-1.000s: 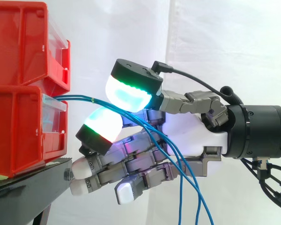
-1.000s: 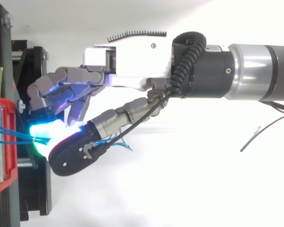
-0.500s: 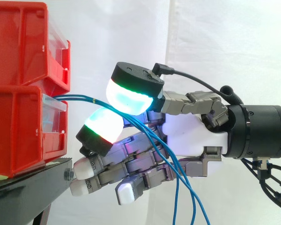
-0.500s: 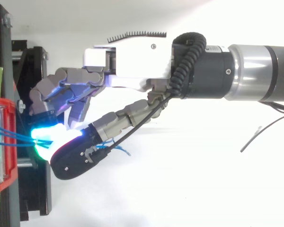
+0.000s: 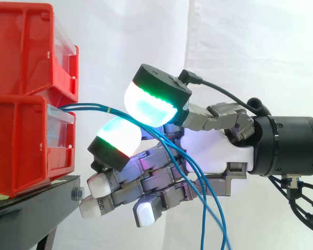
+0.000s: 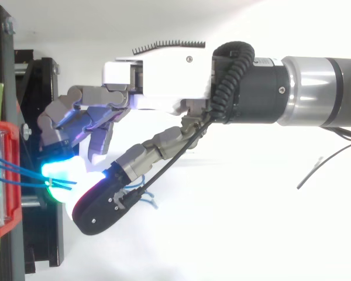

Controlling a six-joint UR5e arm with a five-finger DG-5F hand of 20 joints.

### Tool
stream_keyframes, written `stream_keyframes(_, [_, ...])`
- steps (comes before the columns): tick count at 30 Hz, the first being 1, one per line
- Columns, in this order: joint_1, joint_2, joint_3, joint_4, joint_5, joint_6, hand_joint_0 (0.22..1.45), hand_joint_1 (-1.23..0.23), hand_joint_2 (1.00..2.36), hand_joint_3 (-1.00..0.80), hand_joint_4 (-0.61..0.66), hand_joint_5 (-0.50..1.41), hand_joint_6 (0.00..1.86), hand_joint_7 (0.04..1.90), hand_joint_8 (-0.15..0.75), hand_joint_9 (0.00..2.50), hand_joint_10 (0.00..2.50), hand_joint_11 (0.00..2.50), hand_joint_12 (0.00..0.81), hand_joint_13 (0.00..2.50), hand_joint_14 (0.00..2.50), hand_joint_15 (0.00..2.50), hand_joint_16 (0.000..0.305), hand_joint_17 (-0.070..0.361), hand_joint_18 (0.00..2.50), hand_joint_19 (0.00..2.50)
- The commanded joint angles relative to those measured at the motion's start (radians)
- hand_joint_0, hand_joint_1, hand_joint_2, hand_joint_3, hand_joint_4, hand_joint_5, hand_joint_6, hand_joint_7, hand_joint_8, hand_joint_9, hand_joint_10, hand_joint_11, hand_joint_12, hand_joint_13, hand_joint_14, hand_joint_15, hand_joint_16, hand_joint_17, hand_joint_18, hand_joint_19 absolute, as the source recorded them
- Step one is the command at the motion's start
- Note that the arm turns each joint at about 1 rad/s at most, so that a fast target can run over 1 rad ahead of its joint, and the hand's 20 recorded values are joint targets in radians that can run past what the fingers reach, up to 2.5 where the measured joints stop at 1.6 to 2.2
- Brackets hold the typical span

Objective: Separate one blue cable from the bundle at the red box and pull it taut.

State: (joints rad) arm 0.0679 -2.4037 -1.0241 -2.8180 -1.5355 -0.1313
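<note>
- Pinching the cables [image 5: 88,108] between the thumb [image 5: 155,99] and 1 finger pad [image 5: 117,136], the hand [image 5: 211,151] sits just off the front of the box [image 5: 21,140]. Both pads glow green-cyan. In the top view they seem to close on the strands [image 6: 20,174], though the grip looks light.
- The other fingertips [image 5: 99,183] glow white below the pinch. They are curled loosely, hold nothing, and point toward the stand [image 5: 36,203]. Tucked there, they likely leave the pinching pads a clear line to the box.
- The cables leave the clear front of the lower box and run almost level to the pinch, with a small yellow mark just boxward of the thumb. Past the pads they drop across the curled fingers and palm and hang slack under the hand.
- The thumb sits over the strands and the finger pad under them, so a pull away from the box would run along the cables rather than across them.
- 3 strands show between the box and the pads, so the split to 1 cable looks undone.
- That short span bows slightly, so I judge it not yet taut.
- The next move probably needs 2 strands shed from the pinch before any pull.
- The risk is dragging the whole bundle, or a thin strand sliding off the rounded pads.
</note>
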Motion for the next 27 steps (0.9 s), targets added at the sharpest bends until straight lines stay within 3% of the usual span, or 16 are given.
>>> stream_keyframes(1, [0.001,0.000,-0.001,0.002,0.000,-0.001,0.72,-0.81,1.00,-0.50,0.16,-0.19,0.86,1.16,0.331,0.72,0.02,0.60,0.394,0.61,0.01,0.32,0.050,0.112,0.76,0.63])
stream_keyframes(10, [0.000,0.000,-0.001,0.002,0.000,0.001,0.71,-0.85,1.00,-0.50,0.19,-0.19,0.86,1.18,0.331,0.77,0.02,0.65,0.396,0.64,0.01,0.34,0.049,0.111,0.78,0.64])
stream_keyframes(19, [0.001,0.000,0.001,0.002,0.000,0.001,0.66,-0.77,1.00,-0.50,0.18,-0.17,0.85,1.21,0.336,0.82,0.02,0.67,0.391,0.66,0.01,0.35,0.049,0.110,0.79,0.65])
stream_keyframes(27, [0.000,0.000,-0.001,0.003,0.000,0.001,0.76,-0.89,1.00,-0.50,0.12,-0.19,0.86,1.24,0.332,0.79,0.02,0.68,0.396,0.67,0.01,0.35,0.049,0.110,0.79,0.63])
